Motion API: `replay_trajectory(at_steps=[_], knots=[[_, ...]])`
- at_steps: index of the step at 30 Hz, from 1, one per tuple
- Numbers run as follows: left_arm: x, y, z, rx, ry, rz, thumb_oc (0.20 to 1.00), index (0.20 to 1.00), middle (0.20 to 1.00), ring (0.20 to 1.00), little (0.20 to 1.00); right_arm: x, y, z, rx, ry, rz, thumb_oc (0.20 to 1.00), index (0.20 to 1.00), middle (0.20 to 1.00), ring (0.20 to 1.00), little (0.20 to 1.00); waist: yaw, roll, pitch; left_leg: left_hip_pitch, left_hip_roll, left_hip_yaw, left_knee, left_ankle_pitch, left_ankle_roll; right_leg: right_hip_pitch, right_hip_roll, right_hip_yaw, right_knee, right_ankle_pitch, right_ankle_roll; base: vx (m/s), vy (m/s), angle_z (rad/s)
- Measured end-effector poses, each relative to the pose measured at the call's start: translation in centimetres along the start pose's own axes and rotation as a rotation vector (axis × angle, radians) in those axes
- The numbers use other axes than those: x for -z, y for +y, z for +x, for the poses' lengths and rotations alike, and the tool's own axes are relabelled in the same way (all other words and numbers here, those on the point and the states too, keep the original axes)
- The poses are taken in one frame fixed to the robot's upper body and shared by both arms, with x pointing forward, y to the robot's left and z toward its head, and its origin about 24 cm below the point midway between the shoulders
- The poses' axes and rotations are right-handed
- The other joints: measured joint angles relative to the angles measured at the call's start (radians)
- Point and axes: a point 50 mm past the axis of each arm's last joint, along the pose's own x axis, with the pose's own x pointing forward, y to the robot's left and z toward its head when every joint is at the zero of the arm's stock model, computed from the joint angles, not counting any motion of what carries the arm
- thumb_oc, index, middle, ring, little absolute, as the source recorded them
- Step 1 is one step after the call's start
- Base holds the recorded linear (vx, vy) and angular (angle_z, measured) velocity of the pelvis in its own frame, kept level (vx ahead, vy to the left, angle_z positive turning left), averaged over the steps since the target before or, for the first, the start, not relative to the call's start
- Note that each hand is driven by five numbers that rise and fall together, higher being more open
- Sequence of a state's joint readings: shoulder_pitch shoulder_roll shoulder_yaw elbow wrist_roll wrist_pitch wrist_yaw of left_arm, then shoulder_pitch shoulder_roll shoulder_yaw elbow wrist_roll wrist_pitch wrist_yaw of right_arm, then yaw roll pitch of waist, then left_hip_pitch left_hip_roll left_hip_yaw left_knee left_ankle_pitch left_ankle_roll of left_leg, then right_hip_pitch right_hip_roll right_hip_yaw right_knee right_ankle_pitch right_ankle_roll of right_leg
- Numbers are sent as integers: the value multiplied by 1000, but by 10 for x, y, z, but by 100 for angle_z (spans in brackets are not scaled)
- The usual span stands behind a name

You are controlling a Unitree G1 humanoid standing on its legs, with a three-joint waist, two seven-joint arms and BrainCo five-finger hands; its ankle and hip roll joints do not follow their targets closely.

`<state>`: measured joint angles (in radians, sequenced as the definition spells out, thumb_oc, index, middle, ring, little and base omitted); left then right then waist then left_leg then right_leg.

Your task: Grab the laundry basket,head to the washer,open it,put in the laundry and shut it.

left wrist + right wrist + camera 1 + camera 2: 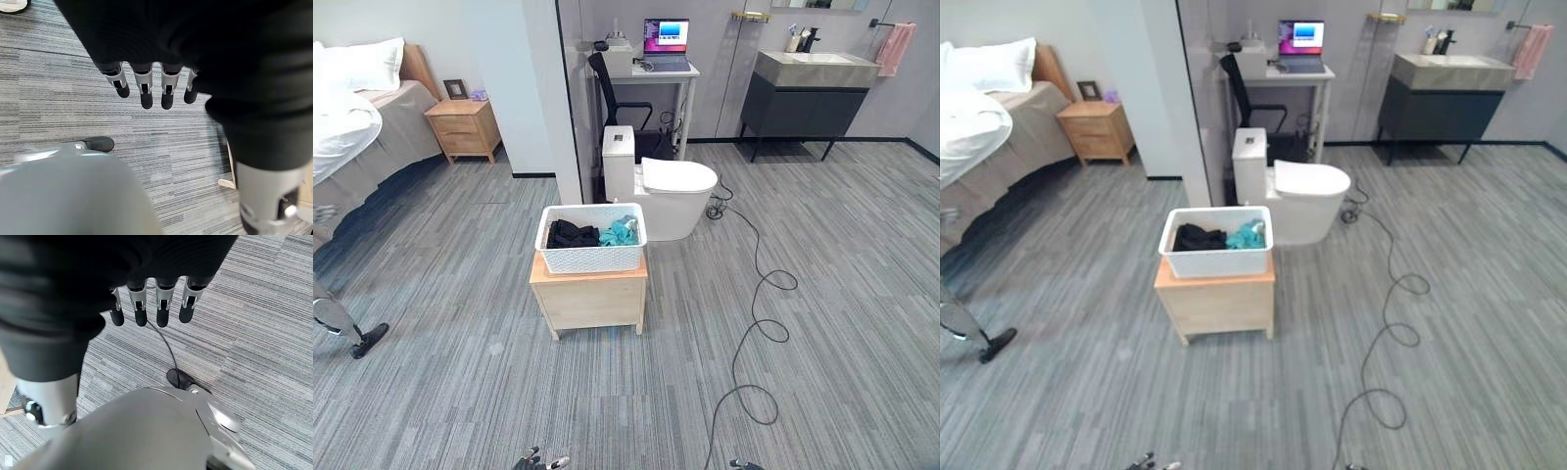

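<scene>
White laundry basket (591, 239) sits on a small wooden cabinet (591, 294), ahead of robot and well apart from both hands. Basket's long axis runs side to side across robot's view, long wall facing robot, short ends pointing left and right, open top up. Inside: black clothes (571, 234) toward left end, teal garment (619, 232) toward right end. White toilet (666, 192) stands just behind cabinet, on its right. Left hand (151, 85) and right hand (151, 306) both hang low over grey floor, fingers straight and relaxed, holding nothing. Left hand looks a bit nearer; basket is left of centre btwn them, so approach prob. needs a walk fwd first, then one hand per short end.
</scene>
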<state>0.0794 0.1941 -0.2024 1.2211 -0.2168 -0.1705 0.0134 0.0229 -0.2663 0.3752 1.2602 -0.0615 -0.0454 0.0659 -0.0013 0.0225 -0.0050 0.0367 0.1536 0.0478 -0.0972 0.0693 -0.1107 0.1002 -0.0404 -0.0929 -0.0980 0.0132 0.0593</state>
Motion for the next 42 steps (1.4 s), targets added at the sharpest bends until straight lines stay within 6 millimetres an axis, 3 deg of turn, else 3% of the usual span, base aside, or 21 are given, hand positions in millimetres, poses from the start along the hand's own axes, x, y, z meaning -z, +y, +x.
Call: replay_trajectory(at_steps=[7, 9, 10, 11, 12, 14, 15, 17, 19, 22, 25, 26, 27, 29, 30, 31, 32, 34, 37, 40, 42], knots=[[-2, 6, 1, -12, 2, 7, 1000, 1000, 1000, 1000, 1000, -2, -1, 0, 3, -5, 29, 1000, 1000, 1000, 1000, 1000, -6, -15, 22, -66, 47, -42, 98, 13, -47, -5, 57, -27, 0, -8, -43, -22, -163, 12], [-17, 16, 4, -36, -31, 19, 1000, 1000, 1000, 1000, 1000, -15, -1, 2, 3, -35, 27, 1000, 1000, 1000, 1000, 1000, 13, -66, 85, -190, 25, -97, 350, 46, -111, -19, 42, -27, 45, -15, -74, -1, -115, 3], [-30, 21, 7, -48, -56, 19, 1000, 1000, 1000, 1000, 1000, -21, -6, 3, 13, -44, 20, 1000, 1000, 1000, 1000, 1000, 20, -99, 127, -328, -2, -154, 550, 168, -138, -37, 31, -32, 77, -21, -103, 55, -50, 10], [-34, 26, 7, -62, -63, 15, 1000, 1000, 1000, 1000, 1000, -18, -6, 3, 13, -32, 17, 1000, 1000, 1000, 1000, 1000, 17, -107, 136, -368, 10, -129, 605, 164, -125, -32, 28, -50, 64, -16, -116, 198, -18, 11], [-32, 27, 7, -64, -55, 17, 1000, 1000, 1000, 1000, 1000, -14, -6, 3, 15, -13, 16, 1000, 1000, 1000, 1000, 1000, 18, -109, 134, -377, 21, -93, 622, 133, -78, -28, 28, -59, 50, -12, -122, 200, 42, -5], [-27, 27, 6, -63, -41, 14, 1000, 1000, 1000, 1000, 1000, -9, -9, 2, 28, 1, 17, 1000, 1000, 1000, 1000, 1000, 18, -99, 139, -375, 18, -64, 608, 96, -57, -29, 35, -57, 40, -8, -131, 192, 76, -10], [-28, 25, 7, -57, -42, 21, 1000, 1000, 1000, 1000, 1000, -5, -10, 1, 36, 14, 16, 1000, 1000, 1000, 1000, 1000, 10, -99, 133, -340, 18, -18, 461, 55, -50, -40, 34, -57, 28, -9, -127, 140, 71, -1], [-34, 15, 9, -24, -52, 22, 1000, 1000, 1000, 1000, 1000, 6, -15, -1, 48, 57, 16, 1000, 1000, 1000, 1000, 1000, 13, -63, 144, -265, -14, 15, 102, 57, -61, -70, 49, -56, 6, 7, -133, 292, 125, 10], [-39, 13, 10, -16, -64, 21, 1000, 1000, 1000, 1000, 1000, 6, -16, -1, 51, 66, 17, 1000, 1000, 1000, 1000, 1000, 17, -55, 151, -265, -33, -11, 17, 61, -68, -82, 52, -56, 4, 21, -123, 493, 169, 10], [-35, 9, 10, -7, -53, 15, 1000, 1000, 1000, 1000, 1000, -8, -23, 1, 68, 45, 19, 1000, 1000, 1000, 1000, 1000, 64, -52, 157, -266, -39, -52, 54, 56, -59, -78, 54, -7, 2, 9, -99, 468, 189, -42], [-36, 6, 10, 2, -58, 15, 1000, 1000, 1000, 1000, 1000, -11, -27, 1, 77, 24, 20, 1000, 1000, 1000, 1000, 1000, 72, -43, 140, -244, -63, -65, 85, 51, -41, -75, 34, 26, 27, -9, -92, 294, 175, -37], [-37, 5, 10, 6, -59, 13, 1000, 1000, 1000, 1000, 1000, -15, -29, 1, 80, 11, 19, 1000, 1000, 1000, 1000, 1000, 75, -32, 131, -218, -83, -60, 106, 34, -15, -80, 22, 32, 52, -35, -71, 315, 231, -55], [-34, 3, 10, 9, -53, 10, 1000, 1000, 1000, 1000, 1000, -8, -30, 0, 87, 23, 26, 1000, 1000, 1000, 1000, 1000, 67, -17, 124, -143, -103, -43, 85, -14, 73, -135, 2, 32, 241, -107, -27, 354, 296, -56], [-34, 7, 9, 4, -65, 21, 1000, 1000, 1000, 1000, 1000, -20, -34, 0, 99, -29, 22, 1000, 1000, 1000, 1000, 1000, 43, -38, 124, -114, -119, -9, 75, -7, 111, -287, -45, 10, 600, -206, 11, 274, 207, -30], [-41, 17, 9, -17, -89, 26, 1000, 1000, 1000, 1000, 1000, -28, -35, 0, 98, -64, 19, 1000, 1000, 1000, 1000, 1000, 33, -51, 121, -105, -146, -11, 94, -37, 143, -342, -73, 5, 713, -148, 30, 111, 59, -4], [-45, 22, 8, -23, -103, 47, 1000, 1000, 1000, 1000, 1000, -29, -34, 0, 100, -74, 33, 1000, 1000, 1000, 1000, 1000, 20, -70, 122, -86, -159, 1, 104, -45, 145, -385, -111, -23, 846, -127, 71, 496, 114, 1], [-55, 26, 9, -34, -135, 45, 1000, 1000, 1000, 1000, 1000, -27, -34, 0, 103, -78, 42, 1000, 1000, 1000, 1000, 1000, 16, -79, 117, -47, -173, -3, 117, -83, 173, -398, -160, -69, 897, -114, 69, 384, 54, 3], [-65, 24, 10, -30, -165, 45, 1000, 1000, 1000, 1000, 1000, -27, -38, -1, 114, -81, 49, 1000, 1000, 1000, 1000, 1000, 10, -70, 121, -21, -174, -11, 117, -113, 183, -395, -176, -112, 858, -138, 49, 325, -4, -6], [-68, 22, 11, -26, -168, 42, 1000, 1000, 1000, 1000, 1000, -23, -44, -3, 127, -87, 60, 1000, 1000, 1000, 1000, 1000, -12, -34, 137, 3, -158, -33, 119, -138, 154, -380, -158, -207, 597, -169, 23, 404, -135, 10], [-62, 21, 11, -30, -141, 33, 1000, 1000, 1000, 1000, 1000, -24, -42, -3, 121, -93, 70, 1000, 1000, 1000, 1000, 1000, -40, -25, 155, 70, -158, -51, 94, -166, 123, -365, -123, -186, 265, -55, 65, 369, -149, 25], [-62, 22, 11, -31, -141, 34, 1000, 1000, 1000, 1000, 1000, -21, -36, -2, 110, -85, 82, 1000, 1000, 1000, 1000, 1000, -52, -45, 157, 111, -166, -69, 83, -187, 118, -365, -137, -185, 171, 17, 69, 367, -147, 34]])
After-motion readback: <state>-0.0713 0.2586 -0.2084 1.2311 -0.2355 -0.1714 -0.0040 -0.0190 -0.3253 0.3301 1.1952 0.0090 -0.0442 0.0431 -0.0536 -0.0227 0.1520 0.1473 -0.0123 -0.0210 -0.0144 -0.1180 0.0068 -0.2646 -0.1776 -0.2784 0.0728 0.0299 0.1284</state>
